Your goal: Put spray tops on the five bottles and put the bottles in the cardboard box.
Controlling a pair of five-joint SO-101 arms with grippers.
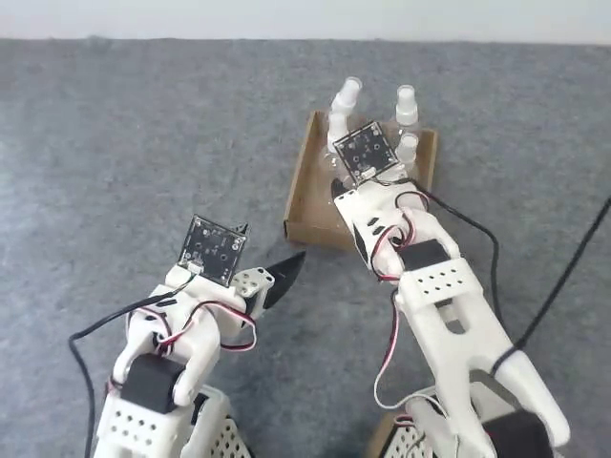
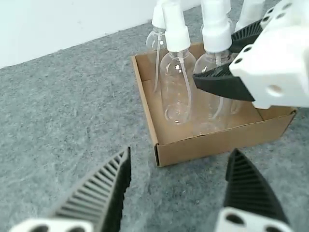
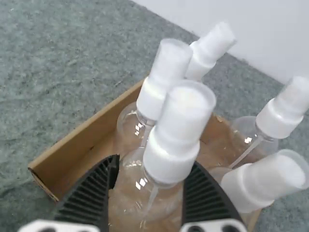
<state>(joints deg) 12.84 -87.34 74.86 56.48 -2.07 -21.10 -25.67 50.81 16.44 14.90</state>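
The cardboard box [image 1: 307, 196] stands on the grey felt with several clear bottles inside, each wearing a white spray top [image 1: 407, 100]. My right gripper [image 3: 152, 166] hangs over the box, shut on one bottle [image 3: 145, 193] whose spray top [image 3: 178, 130] rises between its black fingers. The left wrist view catches that same gripper [image 2: 217, 55] around a bottle [image 2: 212, 67] at the box's [image 2: 203, 145] near side. My left gripper [image 2: 181, 179] stays open and holds nothing, above the felt short of the box and to its left [image 1: 267, 256].
Grey felt covers the table all round the box. A white wall runs along the table's far edge [image 1: 305, 19]. Black cables [image 1: 563, 277] trail beside the right arm.
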